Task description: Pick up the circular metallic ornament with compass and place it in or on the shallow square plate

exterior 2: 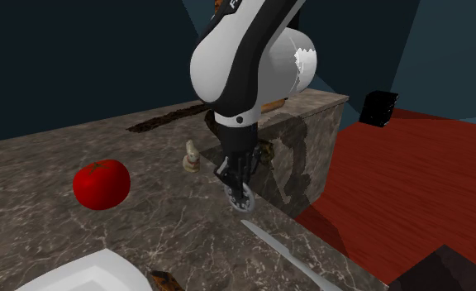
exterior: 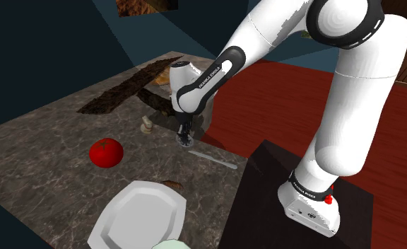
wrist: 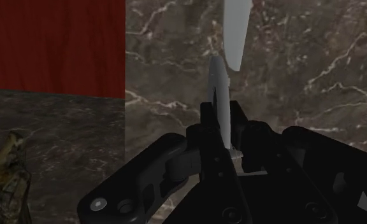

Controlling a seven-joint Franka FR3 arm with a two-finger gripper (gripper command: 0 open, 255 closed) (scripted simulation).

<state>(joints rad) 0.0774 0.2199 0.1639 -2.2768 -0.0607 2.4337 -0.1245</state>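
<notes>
While the jaws are clamped on the ornament (exterior 2: pixel 241 198), gripping its upper edge so the disc hangs upright beneath them, it sits at mid-frame in the second exterior view. There it is over the marbled surface (exterior 2: pixel 46 223), just up from the knife (exterior 2: pixel 287 258). The tomato (exterior 2: pixel 101 183) lies at left, with a small figurine (exterior 2: pixel 192 156) behind. In the shoulder view the white plate (exterior: pixel 135 216) sits lower centre-left, well apart from the ornament.

Perhaps "FRANKA EMIKA", small, on arm (exterior: pixel 208 76).
</notes>
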